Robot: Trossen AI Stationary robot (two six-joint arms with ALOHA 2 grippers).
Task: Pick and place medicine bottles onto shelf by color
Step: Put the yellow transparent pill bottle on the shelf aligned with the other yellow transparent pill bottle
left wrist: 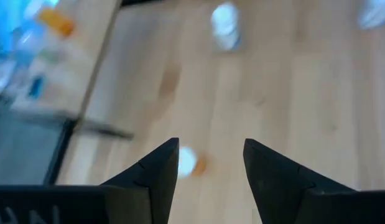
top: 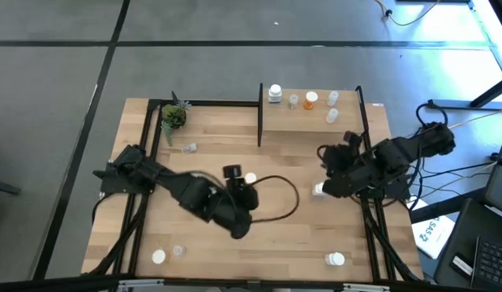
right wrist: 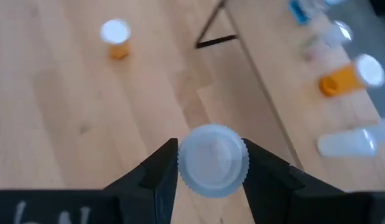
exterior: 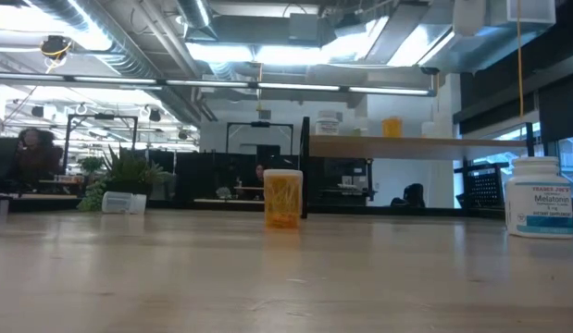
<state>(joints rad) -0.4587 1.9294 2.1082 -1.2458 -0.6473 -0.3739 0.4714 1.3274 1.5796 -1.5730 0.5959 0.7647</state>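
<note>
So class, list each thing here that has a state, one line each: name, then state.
left gripper: open, above an orange bottle
right gripper: part open, above a white-capped bottle
shelf: holds several bottles
Melatonin bottle: upright, capped

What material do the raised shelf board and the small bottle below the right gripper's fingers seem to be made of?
Raised light-wood shelf board: pale wood with matte finish, faint grain lines, probably laminate or butcher-block. Small clear bottle with ribbed cap, below the right gripper fingers: likely translucent plastic; the frosted look and moulded ridges suggest this.
</note>
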